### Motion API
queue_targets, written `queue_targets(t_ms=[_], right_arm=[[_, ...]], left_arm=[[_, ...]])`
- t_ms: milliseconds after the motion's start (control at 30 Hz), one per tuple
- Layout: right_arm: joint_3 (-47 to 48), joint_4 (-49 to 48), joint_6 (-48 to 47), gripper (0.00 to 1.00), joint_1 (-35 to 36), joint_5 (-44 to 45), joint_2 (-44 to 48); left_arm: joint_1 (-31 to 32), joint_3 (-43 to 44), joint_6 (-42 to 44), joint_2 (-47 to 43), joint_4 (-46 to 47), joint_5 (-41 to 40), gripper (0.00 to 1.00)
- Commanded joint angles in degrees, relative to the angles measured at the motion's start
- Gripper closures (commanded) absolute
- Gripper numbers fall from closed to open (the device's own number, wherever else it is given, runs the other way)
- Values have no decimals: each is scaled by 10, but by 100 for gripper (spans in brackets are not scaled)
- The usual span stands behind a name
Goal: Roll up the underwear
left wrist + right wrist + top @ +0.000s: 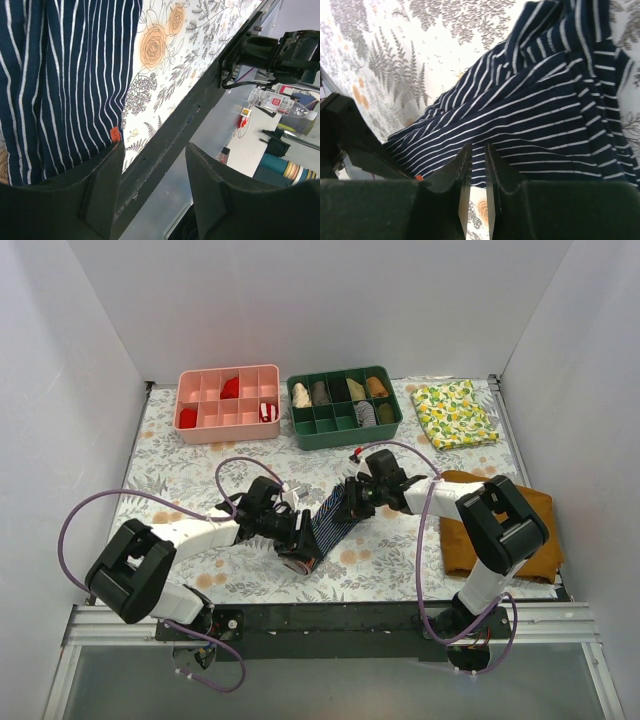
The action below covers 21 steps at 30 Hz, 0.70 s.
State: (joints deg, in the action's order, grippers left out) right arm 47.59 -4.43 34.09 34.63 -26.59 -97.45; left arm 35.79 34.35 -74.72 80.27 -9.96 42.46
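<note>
The underwear [332, 518] is dark navy with thin stripes and lies gathered into a narrow slanted strip on the floral table cover between my two grippers. My left gripper [300, 548] is at its near left end. In the left wrist view the left gripper [155, 150] is partly open and empty, with its left finger [107, 175] against the underwear's [65, 75] hem beside a small orange tag. My right gripper [352, 505] is at the far right end. In the right wrist view the right gripper [474, 147] is closed to a thin slit, tips over the underwear's [545, 110] edge, nothing between them.
A pink tray [228, 403] and a green tray [343, 406] with rolled items stand at the back. A lemon-print cloth [455, 412] lies at the back right. A mustard-brown cloth [455, 540] lies under the right arm. The black front rail [330, 620] runs just in front of my left gripper.
</note>
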Motion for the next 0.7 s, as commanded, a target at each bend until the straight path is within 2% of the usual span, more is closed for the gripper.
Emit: queue_targets(t_ms=[0,300,533,633,667], right_arm=[[29,13,-17,76,3,39,-5],[65,64,-47,76,1,88,-41],[74,59,-89,74,0,83,-20],[75,50,-107,68,0,71,7],[74,50,-109,62,0,63,25]], left_arm=[[12,-18,12,-6,8,-1,49],[51,-49,-12,21,11,-51,51],[53,9,-11,-30,-12,-52,48],[53,58,-9,-71,-43,-76,41],[53,76,-7,-80,-55,-92,40]])
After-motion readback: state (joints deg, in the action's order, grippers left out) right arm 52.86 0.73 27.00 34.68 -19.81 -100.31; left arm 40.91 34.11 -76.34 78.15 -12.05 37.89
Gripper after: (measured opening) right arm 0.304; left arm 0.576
